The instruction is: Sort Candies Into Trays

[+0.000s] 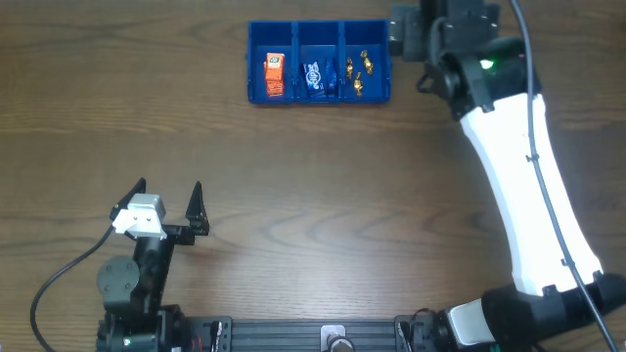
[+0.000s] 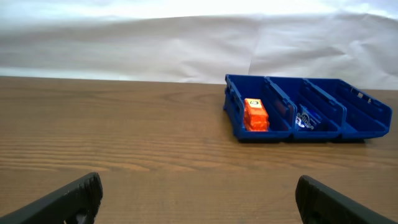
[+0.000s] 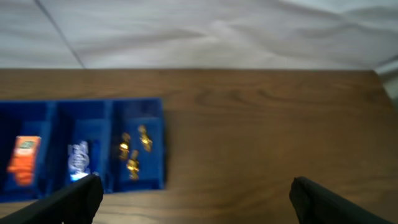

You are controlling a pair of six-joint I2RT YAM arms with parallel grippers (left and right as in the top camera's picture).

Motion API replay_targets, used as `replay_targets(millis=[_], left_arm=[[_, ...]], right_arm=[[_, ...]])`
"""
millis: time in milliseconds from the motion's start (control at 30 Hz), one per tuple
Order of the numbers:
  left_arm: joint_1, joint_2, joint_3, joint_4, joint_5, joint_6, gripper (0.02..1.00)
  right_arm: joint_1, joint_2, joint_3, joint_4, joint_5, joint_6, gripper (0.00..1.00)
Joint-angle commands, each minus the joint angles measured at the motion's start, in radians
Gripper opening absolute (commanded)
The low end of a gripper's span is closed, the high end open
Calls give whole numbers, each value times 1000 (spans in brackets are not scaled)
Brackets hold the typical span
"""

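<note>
A blue tray with three compartments lies at the far middle of the table. Its left compartment holds an orange candy, the middle one a blue-wrapped candy, the right one several small gold candies. My left gripper hovers open and empty near the table's front left, far from the tray. My right gripper stands open and empty, raised just right of the tray, whose gold candies lie nearest it. The arm's wrist sits at the far right.
The wooden table is bare between the tray and the arms' bases. A white cloth backdrop rises behind the table's far edge. A black cable loops beside the left arm's base.
</note>
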Motion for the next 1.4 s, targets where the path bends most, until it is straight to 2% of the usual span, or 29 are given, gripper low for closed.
replay_targets(millis=[33,267,300,400,667,767,867,900,1000,1067,1300,1400], left_arm=[[-4,-6,-20,-31,21,0,996],[-4,-6,-20,-31,21,0,998],[-4,-6,-20,-31,21,0,998],[-4,-6,-20,-31,21,0,998],[-4,-6,-20,-31,21,0,998],[-4,-6,-20,-31,21,0,998],[-4,-6,-20,-31,21,0,998],[-4,-6,-20,-31,21,0,996],[-4,-6,-20,-31,21,0,998],[-4,-6,-20,-31,21,0,998],[-4,-6,-20,-31,21,0,998],[-4,-6,-20,-31,21,0,996]], right_arm=[[-41,-122,-84,14,19,-24,1000],[-123,-371,-325,92,-15,-24,1000],[-148,-481,-455,134,-34,-24,998],[-191,-648,-637,194,-111,-24,998],[-364,-1036,-998,317,-254,-71,998],[-372,-1167,-1139,396,-262,-121,998],[-370,-1272,-1272,502,-279,-121,998],[-370,-1303,-1309,538,-297,-120,998],[-370,-1394,-1434,668,-431,-119,998],[-370,-1427,-1499,727,-482,-119,998],[-367,-1533,-1680,826,-493,-113,998],[-360,-1584,-1740,835,-452,-113,998]])
